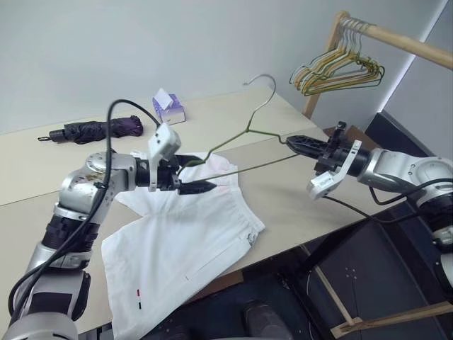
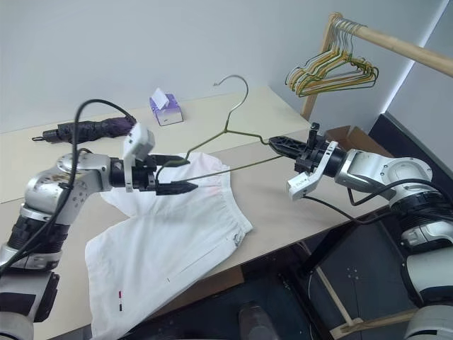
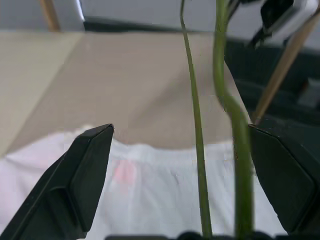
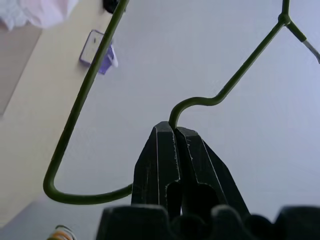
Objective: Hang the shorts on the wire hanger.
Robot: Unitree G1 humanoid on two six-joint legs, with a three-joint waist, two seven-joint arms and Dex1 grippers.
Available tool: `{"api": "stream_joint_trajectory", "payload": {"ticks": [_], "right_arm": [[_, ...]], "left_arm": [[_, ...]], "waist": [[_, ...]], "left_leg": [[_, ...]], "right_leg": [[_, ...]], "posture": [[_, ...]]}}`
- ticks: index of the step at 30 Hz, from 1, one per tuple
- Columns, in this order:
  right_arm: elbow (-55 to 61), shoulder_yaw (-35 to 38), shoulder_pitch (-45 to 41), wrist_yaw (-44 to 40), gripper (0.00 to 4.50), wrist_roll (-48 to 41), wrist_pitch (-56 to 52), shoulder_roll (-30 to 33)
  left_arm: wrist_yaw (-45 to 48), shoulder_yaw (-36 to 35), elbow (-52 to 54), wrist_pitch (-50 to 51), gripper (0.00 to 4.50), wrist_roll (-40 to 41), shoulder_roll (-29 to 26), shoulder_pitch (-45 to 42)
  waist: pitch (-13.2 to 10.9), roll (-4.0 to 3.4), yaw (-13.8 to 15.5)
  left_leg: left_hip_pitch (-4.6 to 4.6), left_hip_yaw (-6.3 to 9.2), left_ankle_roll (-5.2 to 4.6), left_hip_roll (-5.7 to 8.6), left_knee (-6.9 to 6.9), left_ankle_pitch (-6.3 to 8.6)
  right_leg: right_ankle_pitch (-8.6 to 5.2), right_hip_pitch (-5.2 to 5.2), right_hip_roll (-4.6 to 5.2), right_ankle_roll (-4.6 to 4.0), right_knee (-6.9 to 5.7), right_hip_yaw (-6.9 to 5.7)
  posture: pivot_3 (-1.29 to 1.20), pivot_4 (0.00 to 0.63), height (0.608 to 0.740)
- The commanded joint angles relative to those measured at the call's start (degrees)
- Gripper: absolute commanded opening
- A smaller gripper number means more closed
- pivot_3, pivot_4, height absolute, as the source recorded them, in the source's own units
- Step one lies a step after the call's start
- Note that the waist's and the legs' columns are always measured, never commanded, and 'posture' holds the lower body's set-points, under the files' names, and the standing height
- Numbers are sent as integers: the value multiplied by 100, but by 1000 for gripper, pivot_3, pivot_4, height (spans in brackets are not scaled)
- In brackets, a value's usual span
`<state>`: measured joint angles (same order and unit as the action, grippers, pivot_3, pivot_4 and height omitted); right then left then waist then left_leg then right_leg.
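Shorts (image 1: pixel 177 248) lower leg cut off by frame edge; wire hanger (image 3: pixel 197 150) blurred in left wrist view.

Left pincer (image 1: pixel 190 177) gapes wide, pointing toward the right arm, whose pincer (image 1: pixel 289 141) is pinched tight, facing back.

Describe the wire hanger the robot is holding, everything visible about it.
The wire hanger is thin olive-green metal wire, triangular, with a paler curved hook pointing up toward the wall. It is held in the air above the table, tilted, over the white shorts. The right gripper is shut on the bend at one shoulder corner. Its opposite end lies between the open fingers of the left gripper, which is not clamped on it.
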<state>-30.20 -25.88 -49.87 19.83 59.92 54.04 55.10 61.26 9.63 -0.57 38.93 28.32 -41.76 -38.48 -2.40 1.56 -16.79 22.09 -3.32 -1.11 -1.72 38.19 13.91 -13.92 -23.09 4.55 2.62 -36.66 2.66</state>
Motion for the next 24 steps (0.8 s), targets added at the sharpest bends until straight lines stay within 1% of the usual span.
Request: {"api": "stream_joint_trajectory", "payload": {"ticks": [1,2,6,7,10,11,14,15,16,20,21,23,24], "right_arm": [[144,132,-223,23,0,-83,146,-37],[154,130,-223,26,0,-60,160,-28],[128,117,-211,38,0,12,197,5],[110,111,-215,55,0,42,200,13],[64,88,-250,102,0,152,200,44],[57,89,-257,118,0,184,204,51],[33,72,-303,161,0,280,215,67],[20,55,-323,176,0,328,214,75],[2,44,-338,193,0,361,222,80],[-52,44,-365,176,0,332,337,94],[-75,57,-369,114,531,227,440,93],[-110,74,-372,8,898,33,703,102],[-105,89,-363,-24,1307,-16,800,116]], "left_arm": [[-63,80,-93,-69,3939,-292,118,-309],[4,56,-81,-118,3605,-296,137,-301],[160,18,-16,-157,2569,-350,157,-271],[188,10,-5,-165,2230,-370,150,-255],[298,-19,0,-230,1441,-405,109,-209],[327,-26,2,-248,1094,-415,100,-196],[406,-40,-1,-284,237,-430,79,-172],[439,-42,-1,-297,68,-442,77,-160],[474,-42,1,-303,6,-451,72,-150],[585,6,24,-292,6,-495,21,-125],[554,2,12,-289,0,-519,34,-118],[552,-1,-20,-351,0,-576,32,-94],[560,-1,-23,-385,0,-611,21,-80]], "waist": [[0,0,0],[0,0,0],[0,0,-5],[0,0,-5],[0,0,-5],[0,0,-5],[0,0,-6],[0,0,-5],[0,0,-5],[0,0,-18],[0,0,-20],[0,0,-34],[0,0,-42]], "left_leg": [[0,0,0,0,0,0],[0,0,0,-1,0,0],[-1,0,-2,-2,0,1],[-1,0,-2,-2,0,1],[-2,0,-2,-4,0,1],[-2,0,-2,-3,0,1],[-3,0,-2,-3,0,1],[-2,0,-2,-2,0,1],[-2,0,-2,-2,0,1],[-4,-1,-2,-1,0,1],[-5,-1,-2,-1,0,1],[-5,0,-2,0,0,1],[-5,0,-3,0,0,1]], "right_leg": [[0,0,0,0,0,0],[0,0,0,0,-1,0],[0,-1,0,0,-2,1],[0,-1,1,0,-3,1],[0,0,3,0,-5,1],[0,0,4,0,-5,1],[0,0,5,0,-6,1],[0,-1,6,0,-5,1],[0,0,7,0,-5,1],[0,0,9,0,-9,1],[0,0,9,0,-8,1],[0,0,9,0,-8,1],[0,1,9,1,-8,1]], "posture": [[-251,0,740],[-252,0,740],[-253,0,740],[-254,0,740],[-255,0,740],[-255,0,740],[-256,0,740],[-257,0,740],[-257,0,740],[-258,0,740],[-258,0,740],[-258,0,740],[-257,0,740]]}}
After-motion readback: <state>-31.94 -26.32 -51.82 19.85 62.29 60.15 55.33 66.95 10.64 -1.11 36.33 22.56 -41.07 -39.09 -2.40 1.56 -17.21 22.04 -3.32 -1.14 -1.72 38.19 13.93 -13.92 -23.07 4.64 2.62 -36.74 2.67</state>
